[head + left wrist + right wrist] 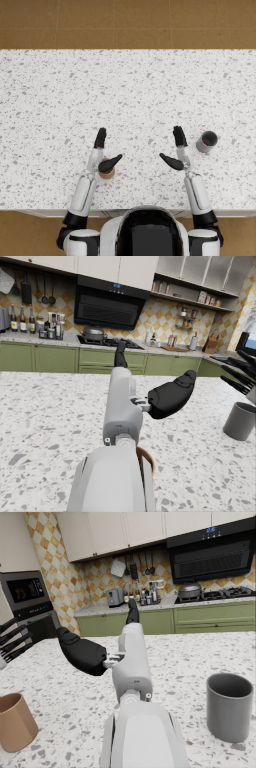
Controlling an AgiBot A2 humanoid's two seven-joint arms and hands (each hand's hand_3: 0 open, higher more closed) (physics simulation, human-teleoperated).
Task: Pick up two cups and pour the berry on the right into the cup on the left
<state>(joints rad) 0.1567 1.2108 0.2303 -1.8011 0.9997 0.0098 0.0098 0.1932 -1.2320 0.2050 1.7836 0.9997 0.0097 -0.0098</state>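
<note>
**Both hands open, cups not yet grasped**

Head view: white left arm (82, 192) partly covers the brown cup (107, 172), just under the open left hand (102, 156). Grey cup (206, 141), berry inside, stands just beside the open right hand (177, 150).

Left wrist view: brown cup (146, 460) hides behind the forearm.

Right wrist view: grey cup (228, 706) stands upright beside the forearm, probably awaiting a side grasp.

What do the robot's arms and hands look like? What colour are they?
Both arms are smooth, glossy white tubes with rounded segments, dark at the shoulder joints. The left hand and right hand are white-grey with slim black fingers. No cables or markings show.
</note>
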